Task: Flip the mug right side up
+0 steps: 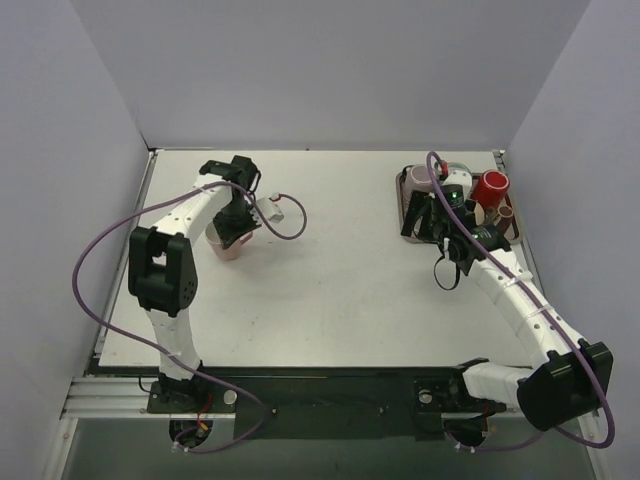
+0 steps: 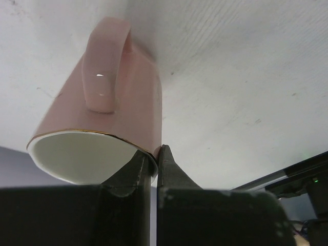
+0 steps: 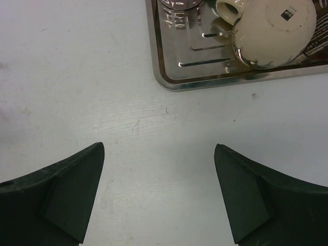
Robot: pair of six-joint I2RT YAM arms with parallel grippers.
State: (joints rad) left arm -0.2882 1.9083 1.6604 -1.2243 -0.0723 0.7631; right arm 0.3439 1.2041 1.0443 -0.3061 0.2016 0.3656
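Pink mug [image 2: 102, 118] was seen upright on counter [image 2: 230, 77], rim wall clenched in left tool [image 2: 154, 154], handle facing tool. Judged stiff, glazed, slippery, breakable; grip best taken at rim wall or handle. Right tool [image 3: 159, 189] was spread, nothing grasped, tray [image 3: 205, 84] just ahead.

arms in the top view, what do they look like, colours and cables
Both arms have white links and bulky black joints: left arm, right arm. A purple cable loops loosely along each. The fingers are matte black wedges, slightly scuffed.
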